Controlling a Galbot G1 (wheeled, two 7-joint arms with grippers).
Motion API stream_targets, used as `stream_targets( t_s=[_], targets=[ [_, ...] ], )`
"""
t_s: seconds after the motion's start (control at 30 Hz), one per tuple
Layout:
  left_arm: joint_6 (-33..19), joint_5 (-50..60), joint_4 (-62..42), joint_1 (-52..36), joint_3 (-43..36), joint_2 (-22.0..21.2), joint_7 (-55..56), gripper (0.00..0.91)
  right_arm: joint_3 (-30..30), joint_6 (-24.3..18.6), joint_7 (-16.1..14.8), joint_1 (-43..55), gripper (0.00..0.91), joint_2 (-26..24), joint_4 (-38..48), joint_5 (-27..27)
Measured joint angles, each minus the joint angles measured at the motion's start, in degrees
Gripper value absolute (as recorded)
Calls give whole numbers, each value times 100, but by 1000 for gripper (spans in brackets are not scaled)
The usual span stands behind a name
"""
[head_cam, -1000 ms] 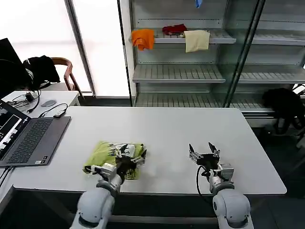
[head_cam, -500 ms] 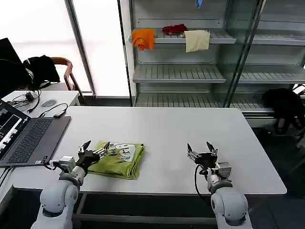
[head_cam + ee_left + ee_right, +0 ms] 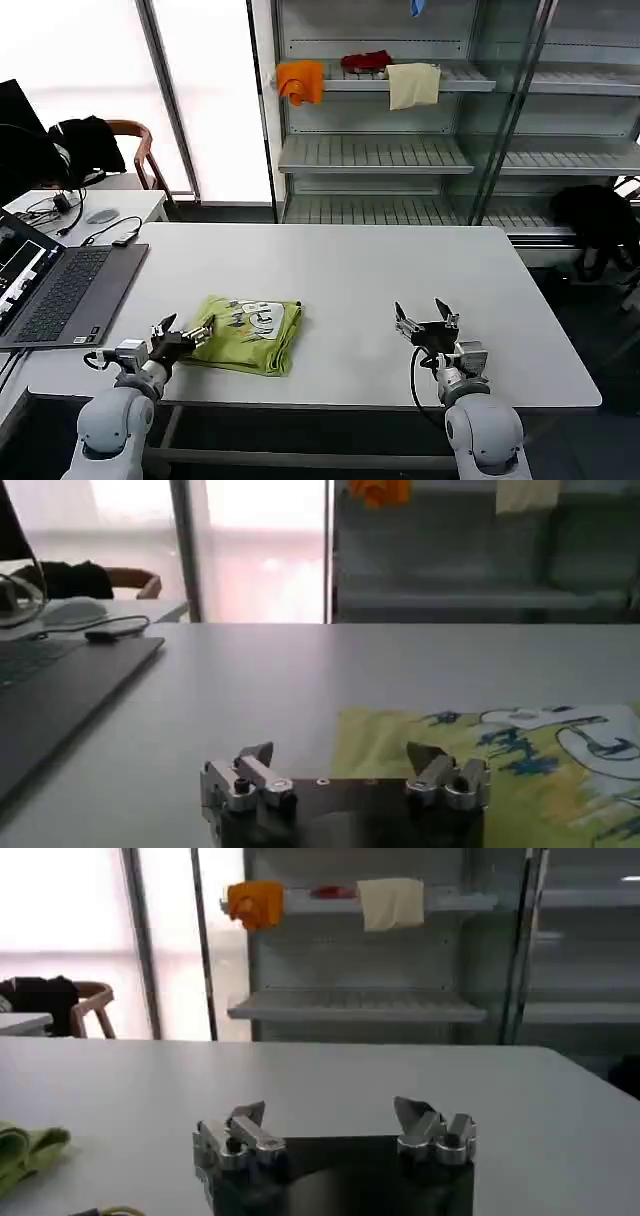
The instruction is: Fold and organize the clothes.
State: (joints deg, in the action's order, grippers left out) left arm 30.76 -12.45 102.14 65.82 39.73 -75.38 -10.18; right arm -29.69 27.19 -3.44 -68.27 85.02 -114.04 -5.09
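Folded lime T-shirt [image 3: 247,333] lies flat on white table [image 3: 350,270], near-left part, right of laptop [image 3: 60,295]; blue and white print faces up. Left gripper [image 3: 180,332] at shirt's left edge, low over table, fingers spread, holding nothing. Right gripper [image 3: 426,322] near table's front edge, well right of shirt, fingers apart, empty.

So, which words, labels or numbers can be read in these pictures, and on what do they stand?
T-shirt: a white and blue print on the folded top, too blurred to read as letters.
Laptop: keyboard legends and screen content too small to read.
Nothing else carries readable text.
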Motion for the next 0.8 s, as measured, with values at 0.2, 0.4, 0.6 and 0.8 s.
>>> stream_targets(
  t_s=[0.2,0.4,0.6,0.8],
  targets=[
    [-19,-2,-22,62,12,-13,-72,564,1,-9,13,-2,907,4,-2,-2],
    [-29,-6,4,124,12,-49,-134,40,2,-11,24,-4,907,4,-13,-4],
    [-28,-37,41,186,-3,-93,-184,10,2,-13,45,-3,907,22,-22,-3],
    [38,-156,34,190,-2,-117,-194,10,-2,-16,64,1,907,26,-47,-3]
  ],
)
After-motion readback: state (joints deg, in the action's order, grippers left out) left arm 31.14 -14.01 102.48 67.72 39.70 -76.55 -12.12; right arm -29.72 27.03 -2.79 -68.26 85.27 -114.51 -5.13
